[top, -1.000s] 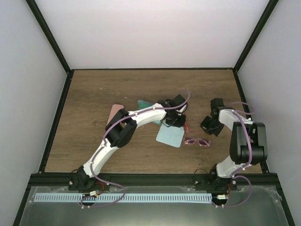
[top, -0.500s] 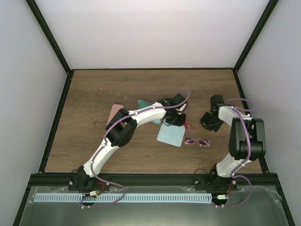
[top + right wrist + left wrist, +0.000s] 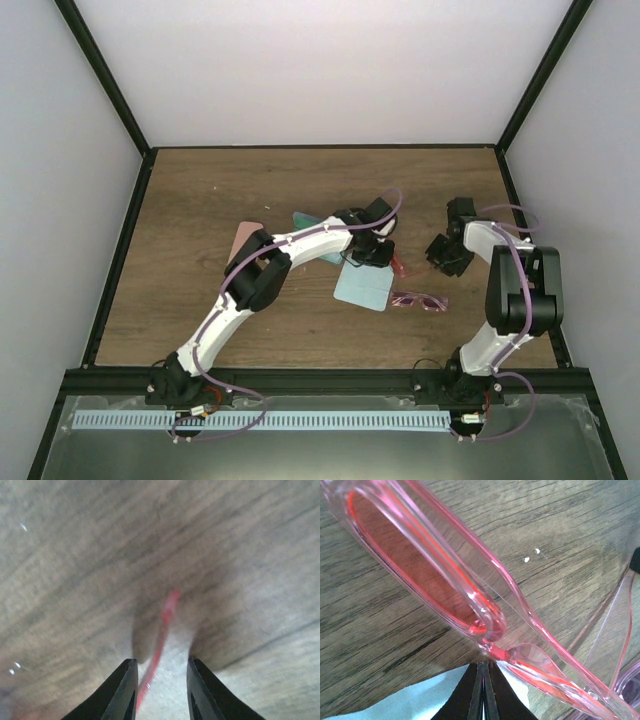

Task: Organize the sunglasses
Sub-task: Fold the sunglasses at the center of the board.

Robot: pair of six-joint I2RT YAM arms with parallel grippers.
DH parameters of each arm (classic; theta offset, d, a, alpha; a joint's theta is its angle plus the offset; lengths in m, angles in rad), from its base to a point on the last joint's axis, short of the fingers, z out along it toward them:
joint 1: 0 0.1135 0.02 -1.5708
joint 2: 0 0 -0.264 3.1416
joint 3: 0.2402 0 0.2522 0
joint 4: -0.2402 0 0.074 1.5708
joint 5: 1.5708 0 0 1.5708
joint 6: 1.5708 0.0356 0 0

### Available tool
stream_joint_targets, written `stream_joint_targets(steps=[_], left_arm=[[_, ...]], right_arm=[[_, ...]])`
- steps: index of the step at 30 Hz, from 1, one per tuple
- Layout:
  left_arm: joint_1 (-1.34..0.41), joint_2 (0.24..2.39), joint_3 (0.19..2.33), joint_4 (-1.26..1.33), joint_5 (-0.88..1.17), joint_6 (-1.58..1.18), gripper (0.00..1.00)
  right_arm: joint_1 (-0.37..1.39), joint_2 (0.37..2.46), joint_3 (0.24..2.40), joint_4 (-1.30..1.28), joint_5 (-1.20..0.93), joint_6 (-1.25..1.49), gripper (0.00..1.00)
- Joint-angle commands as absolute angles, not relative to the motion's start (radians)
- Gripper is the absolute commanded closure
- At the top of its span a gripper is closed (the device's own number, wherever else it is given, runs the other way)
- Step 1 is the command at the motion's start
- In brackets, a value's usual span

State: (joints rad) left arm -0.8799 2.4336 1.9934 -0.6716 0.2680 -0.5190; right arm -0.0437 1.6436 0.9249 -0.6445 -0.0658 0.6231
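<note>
Right wrist: sunglasses arm (image 3: 169, 604) between parted end effector (image 3: 161, 663)

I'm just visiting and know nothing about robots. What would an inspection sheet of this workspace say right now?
Surface: brown wood-grain table.
Job's things: red sunglasses at the tips of the left end effector; pinkish-purple sunglasses lying free on the table.
Clutter: pale blue cloth; pink case; teal case, partly hidden by the left arm.
End effectors: left shut; right end effector open, straddling a thin red strip.
Cables: purple cables along both arms.
Surroundings: white walls, black frame.
</note>
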Motion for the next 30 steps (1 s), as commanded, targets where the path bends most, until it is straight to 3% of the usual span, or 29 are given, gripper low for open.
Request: stream_joint_targets(steps=[1,4,8,23,30], left_arm=[[-0.865,2.483,1.993,-0.718,0.232,-0.506,0.96],[-0.863,2.485,1.991,-0.72,0.23,-0.503,0.96],[-0.859,2.492,1.992,-0.721,0.229,-0.499,0.96],[-0.842,2.574,2.136,-0.748,0.26,-0.509,0.96],[-0.841,2.577,2.138,-0.745,0.271,-0.51,0.96]], right_arm=[[-0.054,1.709,0.983,-0.627,-0.045,0.603,0.76],[-0.053,1.736,1.004,-0.625,-0.033,0.575,0.87],[-0.054,1.769,1.034,-0.639,-0.021,0.537,0.94],[0.045,1.783,1.063,-0.655,0.004,0.466,0.98],[0.104,1.798,1.096,-0.624,-0.092,0.418,0.98]])
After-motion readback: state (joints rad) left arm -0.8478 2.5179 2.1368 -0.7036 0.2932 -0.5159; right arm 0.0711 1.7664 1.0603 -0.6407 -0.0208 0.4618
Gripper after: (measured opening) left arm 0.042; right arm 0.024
